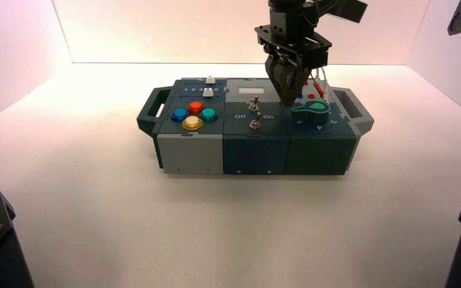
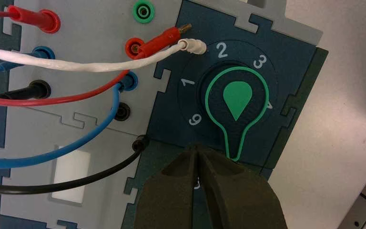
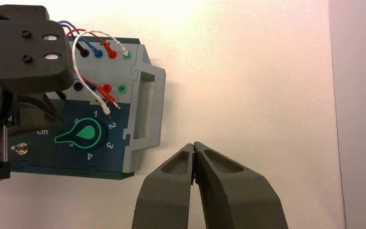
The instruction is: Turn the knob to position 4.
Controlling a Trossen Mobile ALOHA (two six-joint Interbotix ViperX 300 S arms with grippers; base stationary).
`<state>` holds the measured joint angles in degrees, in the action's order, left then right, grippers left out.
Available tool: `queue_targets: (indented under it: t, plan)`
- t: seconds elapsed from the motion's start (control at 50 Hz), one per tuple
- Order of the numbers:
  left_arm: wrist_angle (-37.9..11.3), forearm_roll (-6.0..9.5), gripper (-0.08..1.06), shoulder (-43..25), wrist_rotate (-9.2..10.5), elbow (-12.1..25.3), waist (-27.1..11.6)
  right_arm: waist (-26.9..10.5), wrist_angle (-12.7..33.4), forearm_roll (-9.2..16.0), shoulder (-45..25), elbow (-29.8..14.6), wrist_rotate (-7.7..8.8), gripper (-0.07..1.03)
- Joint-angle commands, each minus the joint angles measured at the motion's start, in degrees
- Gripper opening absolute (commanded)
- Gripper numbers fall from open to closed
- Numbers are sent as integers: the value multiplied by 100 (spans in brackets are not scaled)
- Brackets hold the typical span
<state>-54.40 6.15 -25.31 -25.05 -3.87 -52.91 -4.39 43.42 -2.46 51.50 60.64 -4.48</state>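
Observation:
The green teardrop knob (image 2: pixel 237 98) sits on the box's dark green dial block, at the box's right end in the high view (image 1: pixel 311 108). Its pointed end lies toward my left gripper (image 2: pixel 198 149), away from the digit 4 (image 3: pixel 89 156). In the left wrist view the knob's rim half hides the 4. My left gripper is shut and empty, its tips just off the knob's point, above the box (image 1: pixel 288 99). My right gripper (image 3: pixel 194 145) is shut and empty over the bare table beside the box's handle (image 3: pixel 145 107).
Red, blue, black and white wires (image 2: pixel 76 64) are plugged into sockets on the grey panel beside the dial. Two metal toggle switches (image 1: pixel 254 114) stand mid-box. Coloured push buttons (image 1: pixel 193 115) lie at the box's left end.

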Motion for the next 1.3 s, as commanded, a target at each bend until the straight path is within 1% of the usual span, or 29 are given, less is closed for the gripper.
queue_targets:
  t: [0.02, 0.48, 1.3]
  plan:
    - [0, 18, -3, 105, -44, 141, -35, 53, -62, 9, -35, -79, -53, -2]
    - [-44, 18, -3, 0, -97, 176, -176, 105, -62, 9, -44, -79, -53, -2]
    - [-229, 44, -3, 53, -97, 202, -387, 105, -70, 9, -44, -79, -53, -2]
